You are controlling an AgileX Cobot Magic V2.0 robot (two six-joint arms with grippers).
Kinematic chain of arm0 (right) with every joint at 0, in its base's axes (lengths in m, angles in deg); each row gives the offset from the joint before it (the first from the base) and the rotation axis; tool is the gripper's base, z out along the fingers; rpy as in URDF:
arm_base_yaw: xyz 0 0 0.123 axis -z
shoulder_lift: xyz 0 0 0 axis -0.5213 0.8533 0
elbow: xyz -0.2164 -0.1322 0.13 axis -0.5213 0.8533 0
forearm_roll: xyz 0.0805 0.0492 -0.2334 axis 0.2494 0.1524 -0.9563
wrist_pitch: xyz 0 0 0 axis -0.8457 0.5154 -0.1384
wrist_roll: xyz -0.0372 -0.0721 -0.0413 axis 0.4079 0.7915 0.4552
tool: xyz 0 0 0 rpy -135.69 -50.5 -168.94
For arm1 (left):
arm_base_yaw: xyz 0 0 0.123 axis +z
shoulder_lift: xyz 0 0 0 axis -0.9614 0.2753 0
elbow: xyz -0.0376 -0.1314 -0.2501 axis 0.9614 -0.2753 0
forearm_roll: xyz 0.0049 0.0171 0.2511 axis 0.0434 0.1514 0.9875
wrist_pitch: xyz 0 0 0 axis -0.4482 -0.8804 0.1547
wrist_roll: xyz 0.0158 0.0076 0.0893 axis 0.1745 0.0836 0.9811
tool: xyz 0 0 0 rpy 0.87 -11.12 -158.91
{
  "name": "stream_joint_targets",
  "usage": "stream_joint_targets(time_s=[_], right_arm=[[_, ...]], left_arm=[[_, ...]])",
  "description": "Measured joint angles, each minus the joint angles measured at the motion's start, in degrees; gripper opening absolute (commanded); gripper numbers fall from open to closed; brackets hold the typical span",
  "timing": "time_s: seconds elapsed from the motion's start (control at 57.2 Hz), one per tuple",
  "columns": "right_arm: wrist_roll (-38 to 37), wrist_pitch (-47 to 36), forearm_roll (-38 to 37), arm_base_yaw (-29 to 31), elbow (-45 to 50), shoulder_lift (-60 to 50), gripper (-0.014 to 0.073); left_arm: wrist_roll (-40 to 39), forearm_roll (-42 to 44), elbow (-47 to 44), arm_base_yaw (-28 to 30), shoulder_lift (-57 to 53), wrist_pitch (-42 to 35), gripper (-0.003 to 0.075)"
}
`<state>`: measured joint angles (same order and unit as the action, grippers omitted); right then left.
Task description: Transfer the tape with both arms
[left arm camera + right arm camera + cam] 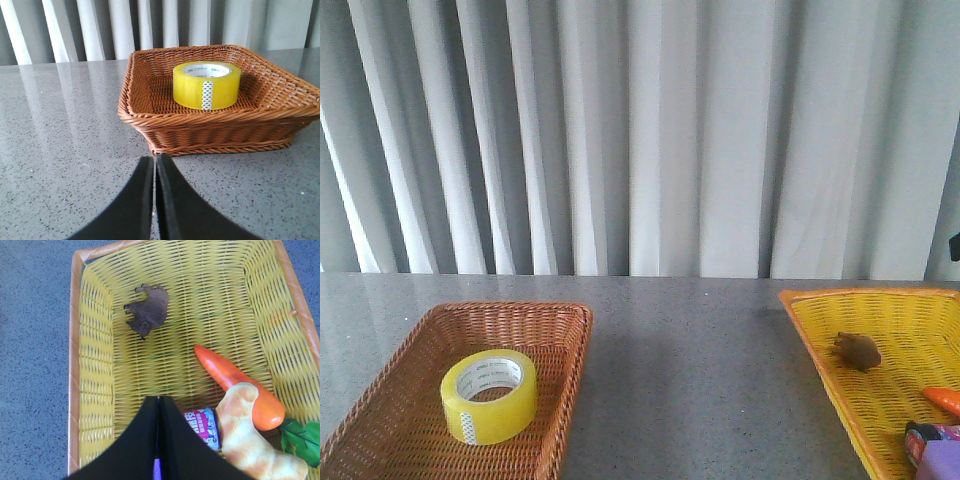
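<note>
The wide roll of translucent yellow packing tape with a white printed core [489, 395] lies flat, hole upward, on the floor of the brown woven wicker basket [570, 345] at the left of the grey speckled table [690, 380], and nothing touches it. You are, by my judgement, at the very end: the tape is already in the brown basket, both grippers have let go, and the transfer is done. The left gripper [154, 165] sits low over the table just outside the basket's near wall, its two black fingers pressed together with no gap and nothing between them. You will need to part them wide before descending, lift over the woven rim rather than push through it, and come down so that one finger enters the core and the other takes the outer wall, or so that both span the roll; the smooth film may slip under a light grip. Leave part of the roll clear for the second arm to take. The right gripper [158, 407] hangs over the yellow woven plastic basket [95, 365] at the right, fingers likewise closed flat and empty. Under it lie a small brown toy animal [149, 310], an orange toy carrot with green leaves [235, 382], a pale bread-shaped toy [250, 432] and a small pink printed can [202, 425].
</note>
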<state>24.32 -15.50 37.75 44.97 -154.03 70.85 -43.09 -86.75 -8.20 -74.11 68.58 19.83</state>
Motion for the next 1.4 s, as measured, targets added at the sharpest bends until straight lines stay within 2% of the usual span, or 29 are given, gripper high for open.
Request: stream_joint_targets(time_s=[0.542,0.874,1.014,1.172,1.277,1.399], right_arm=[[0.0,0.12,0.0,0.0,0.0,-0.36,-0.0007],[0.0,-0.28,-2.43,-0.83,0.01,-7.88,-0.0007],[-2.61,-2.05,-6.31,-5.43,0.01,-10.98,-0.0007],[-11.79,-3.63,-14.54,-13.02,0.68,-13.48,-0.0007],[-16.87,-7.73,-19.37,-17.71,5.92,-17.07,-0.0007],[-19.27,-18.13,-21.06,-20.5,17.49,-23.16,-0.0007]], left_arm=[[0.0,0.0,0.0,0.0,0.0,0.0,-0.0006],[0.0,0.0,0.0,0.0,0.0,0.0,-0.0006],[0.0,0.0,0.0,0.0,0.0,0.0,-0.0006],[0.0,0.0,0.0,0.0,0.0,0.0,-0.0006],[0.0,0.0,0.0,0.0,0.0,0.0,-0.0006],[0.0,0.0,0.0,0.0,0.0,0.0,-0.0006]])
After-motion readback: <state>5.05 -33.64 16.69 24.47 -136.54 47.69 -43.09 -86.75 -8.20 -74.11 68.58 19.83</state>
